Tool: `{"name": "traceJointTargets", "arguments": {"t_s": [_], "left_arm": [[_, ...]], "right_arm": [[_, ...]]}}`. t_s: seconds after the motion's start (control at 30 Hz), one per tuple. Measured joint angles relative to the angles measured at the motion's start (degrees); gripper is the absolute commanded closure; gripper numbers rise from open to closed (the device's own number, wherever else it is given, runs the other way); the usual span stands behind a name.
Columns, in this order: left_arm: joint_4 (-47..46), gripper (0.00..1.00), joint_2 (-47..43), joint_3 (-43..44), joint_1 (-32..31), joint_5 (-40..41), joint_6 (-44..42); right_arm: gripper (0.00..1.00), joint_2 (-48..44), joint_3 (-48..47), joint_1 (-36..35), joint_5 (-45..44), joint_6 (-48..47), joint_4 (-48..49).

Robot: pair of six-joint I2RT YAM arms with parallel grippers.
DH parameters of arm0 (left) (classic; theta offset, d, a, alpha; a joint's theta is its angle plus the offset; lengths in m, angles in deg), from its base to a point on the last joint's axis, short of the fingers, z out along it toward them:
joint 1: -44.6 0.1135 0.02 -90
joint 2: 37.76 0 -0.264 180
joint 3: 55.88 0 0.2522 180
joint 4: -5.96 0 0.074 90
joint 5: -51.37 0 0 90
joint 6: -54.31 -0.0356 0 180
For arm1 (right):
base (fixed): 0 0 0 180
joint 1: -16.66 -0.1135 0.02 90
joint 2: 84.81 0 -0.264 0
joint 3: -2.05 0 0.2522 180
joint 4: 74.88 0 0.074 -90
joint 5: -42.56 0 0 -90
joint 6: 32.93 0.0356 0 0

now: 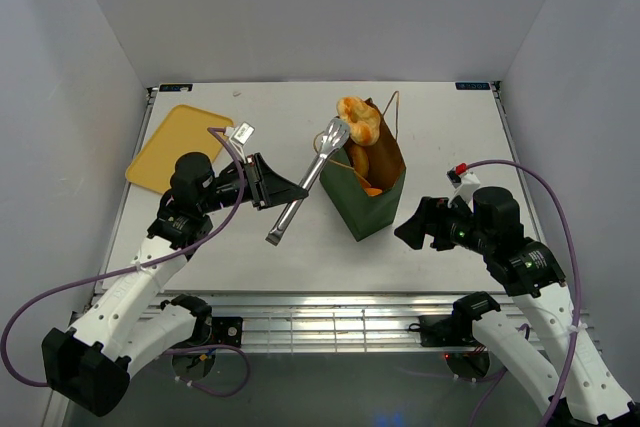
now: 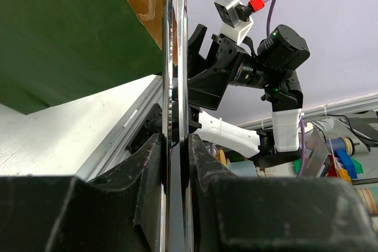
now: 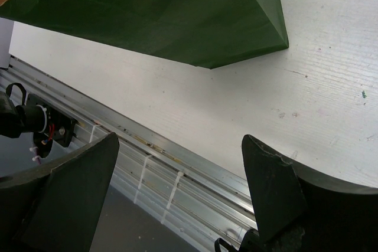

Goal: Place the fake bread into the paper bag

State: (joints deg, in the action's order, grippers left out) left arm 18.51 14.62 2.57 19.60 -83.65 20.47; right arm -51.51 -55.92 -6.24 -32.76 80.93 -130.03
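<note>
The metal tongs (image 1: 310, 179) are clamped near their middle by the left tool (image 1: 285, 190). In the left wrist view the black fingers (image 2: 147, 163) are seen pressed against both sides of the shiny handle, so this tool is closed narrowly on the tongs. The tongs are pointed up and to the right, and their rounded head is laid against a golden-brown piece of the fake bread (image 1: 357, 119) at the far rim of the paper bag (image 1: 375, 197). More orange pieces are seen lower inside the bag, against its brown lining. The bag is stood open on the desk (image 1: 440, 137), between the two arms. The right tool (image 1: 410, 230) is held just beside the bag's near right corner, apart from it. Its fingers (image 3: 77, 193) are spread wide and nothing is held between them. A yellow tray (image 1: 175, 147) is laid at the desk's far left.
</note>
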Motion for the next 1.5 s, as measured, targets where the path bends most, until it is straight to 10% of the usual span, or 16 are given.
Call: {"name": "traceJointTargets", "arguments": {"t_s": [0.8,1.5], "left_arm": [[0.0,0.91,0.4,0.0,0.0,0.5,0.0],[0.3,0.58,-0.6,-0.1,0.0,1.0,0.0]], "right_arm": [[0.1,0.0,0.1,0.0,0.0,0.0,0.0],[0.1,-0.7,0.2,0.0,0.0,0.0,0.0]]}}
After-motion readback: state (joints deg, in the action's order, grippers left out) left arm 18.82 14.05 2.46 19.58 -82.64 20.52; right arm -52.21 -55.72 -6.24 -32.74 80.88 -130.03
